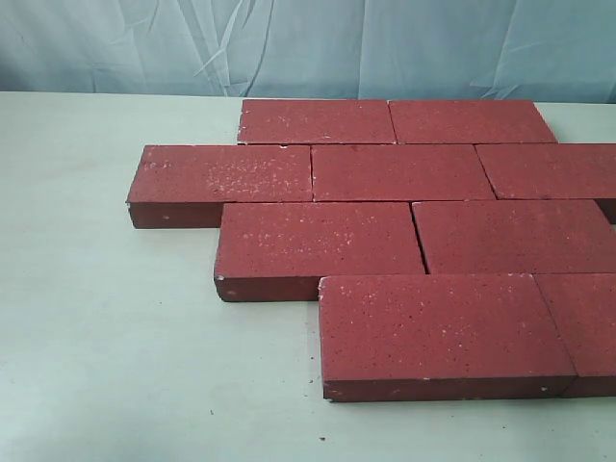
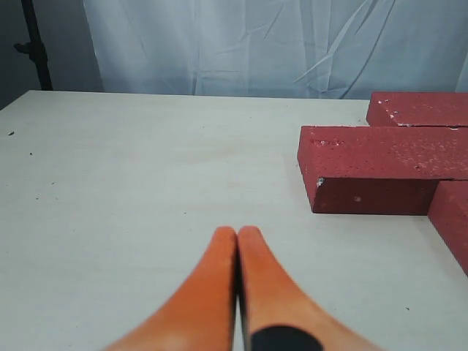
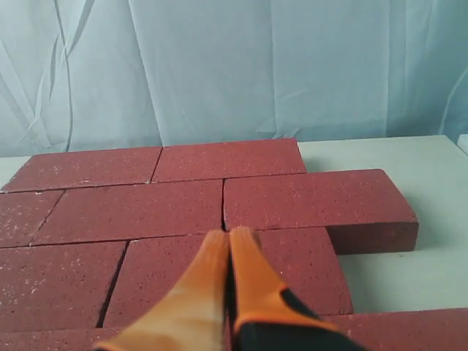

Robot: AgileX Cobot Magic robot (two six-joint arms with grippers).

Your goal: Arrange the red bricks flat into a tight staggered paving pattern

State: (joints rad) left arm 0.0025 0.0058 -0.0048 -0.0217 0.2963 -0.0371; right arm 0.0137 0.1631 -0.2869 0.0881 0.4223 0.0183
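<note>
Several red bricks [image 1: 404, 173] lie flat on the pale table [image 1: 106, 327] in four staggered rows with thin seams between them. The nearest brick [image 1: 438, 327] juts toward the front. No gripper shows in the exterior view. In the left wrist view my left gripper [image 2: 238, 232] is shut and empty over bare table, with the end of a brick [image 2: 380, 168] off to one side. In the right wrist view my right gripper [image 3: 229, 235] is shut and empty above the bricks [image 3: 131, 212], its tips over a seam between two bricks.
A wrinkled pale blue cloth [image 1: 308, 43] hangs behind the table. A dark stand pole [image 2: 35, 44] rises at the table's far corner in the left wrist view. Bare table lies to the left of the bricks.
</note>
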